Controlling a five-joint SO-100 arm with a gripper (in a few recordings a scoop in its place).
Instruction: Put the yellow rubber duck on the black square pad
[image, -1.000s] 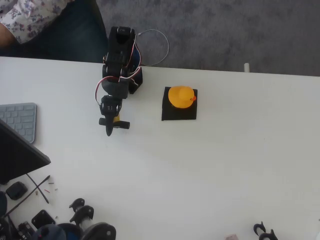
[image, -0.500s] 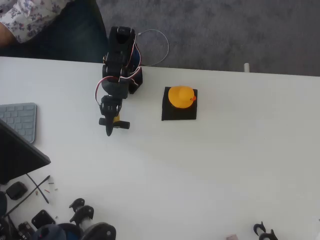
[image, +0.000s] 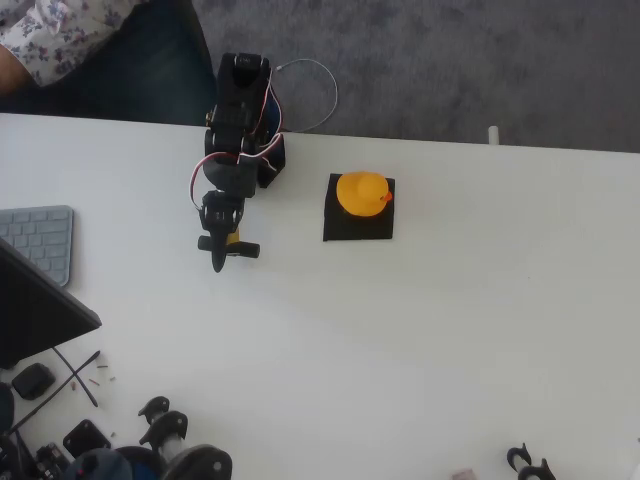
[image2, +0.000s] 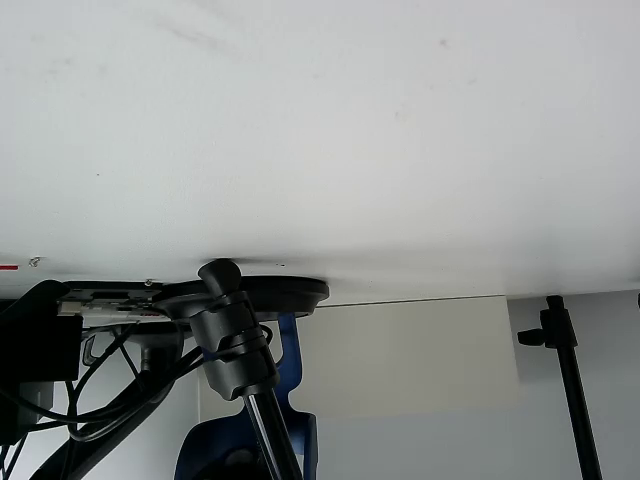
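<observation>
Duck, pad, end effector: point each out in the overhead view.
yellow rubber duck (image: 362, 192), overhead view, middle of its body.
black square pad (image: 352, 229), overhead view, bare lower part below the duck.
end effector (image: 219, 264), overhead view, tip of the fingers.

Glowing bright under soft, even daylight, washing the white table nearly to glare in the overhead view, casting only short faint shadows, blurring slightly at fine detail, and fading to pale haze across the wrist view.
</observation>
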